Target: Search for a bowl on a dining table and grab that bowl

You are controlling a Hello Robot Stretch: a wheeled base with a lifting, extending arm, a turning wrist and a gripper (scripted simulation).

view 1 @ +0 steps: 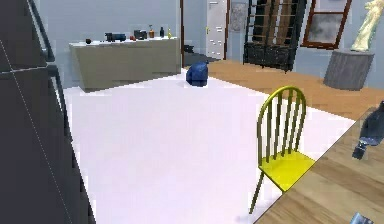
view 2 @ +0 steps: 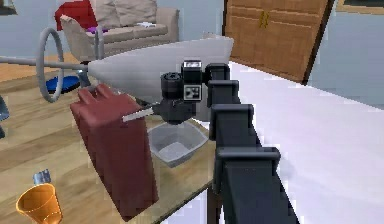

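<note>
Bowl (view 2: 178,150): grey, shallow, standing on the wooden dining table (view 2: 40,150) near its edge, just beside a tall dark-red container (view 2: 112,150), perhaps a box. Gripper (view 2: 152,112): close by the bowl; whether the jaws grasp anything cannot be told. Also: orange cup (view 2: 38,204) on the table; yellow chair (view 1: 281,140) near the table's corner.

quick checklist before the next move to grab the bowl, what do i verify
1. Bowl located: grey bowl sits on the wooden table: ok.
2. Tool lined up with the bowl: close to it in the arm side view, exact alignment cannot tell.
3. Tool touching the bowl: cannot tell.
4. Tool holding anything: cannot tell.
5. Clearance: dark red container stands right beside the bowl: not ok.
6. Orange cup apart from the bowl: ok.
</note>
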